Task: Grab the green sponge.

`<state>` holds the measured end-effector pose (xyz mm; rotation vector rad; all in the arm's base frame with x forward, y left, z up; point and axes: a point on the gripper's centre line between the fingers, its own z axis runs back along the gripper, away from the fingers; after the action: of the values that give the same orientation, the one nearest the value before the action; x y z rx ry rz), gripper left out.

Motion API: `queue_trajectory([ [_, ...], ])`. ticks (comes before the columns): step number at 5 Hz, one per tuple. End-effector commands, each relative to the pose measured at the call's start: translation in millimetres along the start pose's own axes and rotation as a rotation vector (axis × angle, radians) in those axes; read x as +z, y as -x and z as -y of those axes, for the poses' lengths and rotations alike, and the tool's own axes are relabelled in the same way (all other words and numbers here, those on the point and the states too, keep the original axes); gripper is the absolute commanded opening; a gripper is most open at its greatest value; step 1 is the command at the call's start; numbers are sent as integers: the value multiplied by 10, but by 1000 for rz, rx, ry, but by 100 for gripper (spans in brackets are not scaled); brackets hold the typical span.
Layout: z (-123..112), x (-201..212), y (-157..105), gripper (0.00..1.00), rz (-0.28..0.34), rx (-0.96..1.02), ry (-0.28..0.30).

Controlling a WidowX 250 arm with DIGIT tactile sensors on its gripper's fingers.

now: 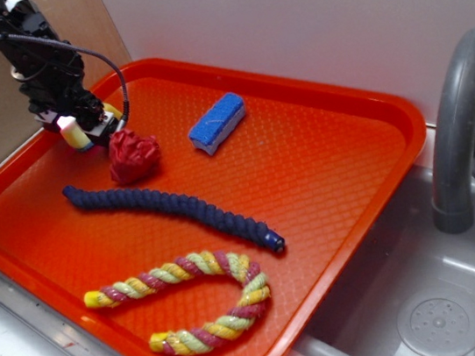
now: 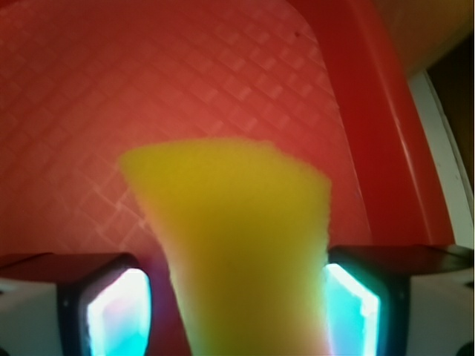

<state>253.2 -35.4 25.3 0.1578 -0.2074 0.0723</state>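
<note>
The hand [image 1: 89,128] pinches the green sponge [image 2: 237,245], its scouring layer hidden.

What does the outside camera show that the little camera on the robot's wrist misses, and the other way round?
Only the exterior view shows the blue sponge, the red wad, the dark blue rope, the striped rope, the faucet and the sink. Only the wrist view shows the two fingers pressed against the sponge's sides. Both show the orange tray and the tool shut on the green sponge, which looks yellow.
</note>
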Motion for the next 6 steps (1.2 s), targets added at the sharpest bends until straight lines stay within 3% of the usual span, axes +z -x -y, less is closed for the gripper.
queue_trajectory([
  [1,-70,33,35,0,-38,-26,-22],
  [2,22,422,69,0,-142,10,29],
  [4,-19,1187,183,0,-185,-72,117],
  [6,-274,2000,395,0,-64,-173,182],
])
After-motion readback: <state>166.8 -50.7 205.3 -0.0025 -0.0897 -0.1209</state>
